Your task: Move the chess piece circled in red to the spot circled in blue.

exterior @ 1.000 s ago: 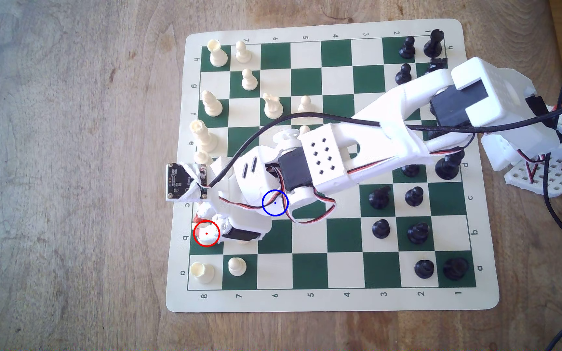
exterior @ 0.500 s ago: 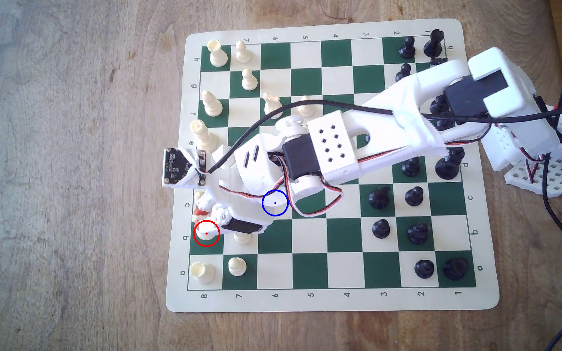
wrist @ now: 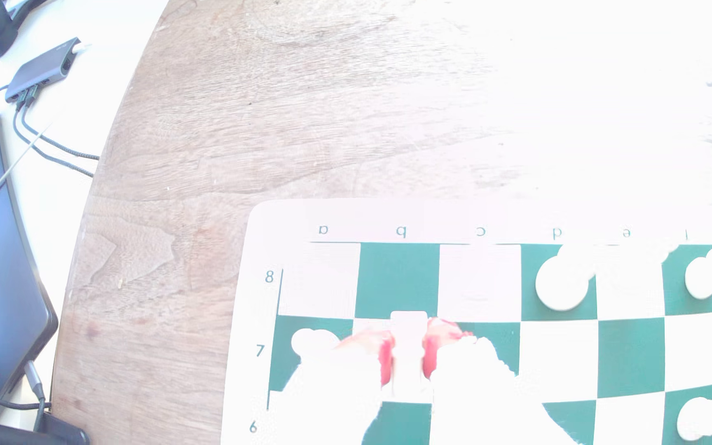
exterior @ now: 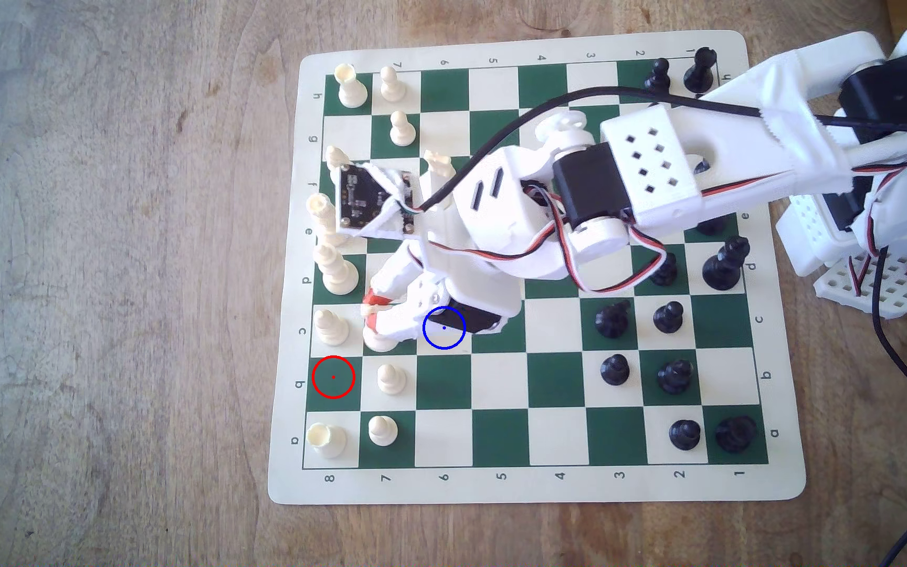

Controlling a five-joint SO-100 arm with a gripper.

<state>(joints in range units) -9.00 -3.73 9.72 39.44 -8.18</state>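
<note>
The wrist view is heavily washed out, so the cream piece between the red-tipped fingers (wrist: 386, 359) reads only as a pale block and its horse-head shape cannot be made out there; in the exterior view the gripper's own body hides most of the knight (exterior: 379, 339), leaving just its round base showing below the fingertips. The blue-ringed square (exterior: 451, 343) is largely covered by the gripper's black motor, so only a sliver of it shows. The white arm (exterior: 658, 158) reaches in from the exterior view's upper right, stretched diagonally over the chessboard (exterior: 500, 485) with its wrist bent down, the camera board sticking out towards the exterior view's left. The gripper (exterior: 372, 308) points down at the board, its red pads pressed in on the knight from both sides; it probably has the piece lifted clear of the board, though the glare leaves that unsure. The knight sits just beside the blue ring, on its exterior-view left. The red-ringed dark green square (exterior: 333, 377) lies near the gripper, below and to the exterior view's left of it, with a cream pawn (exterior: 390, 378) just beside that square and nearly under the fingertips.
</note>
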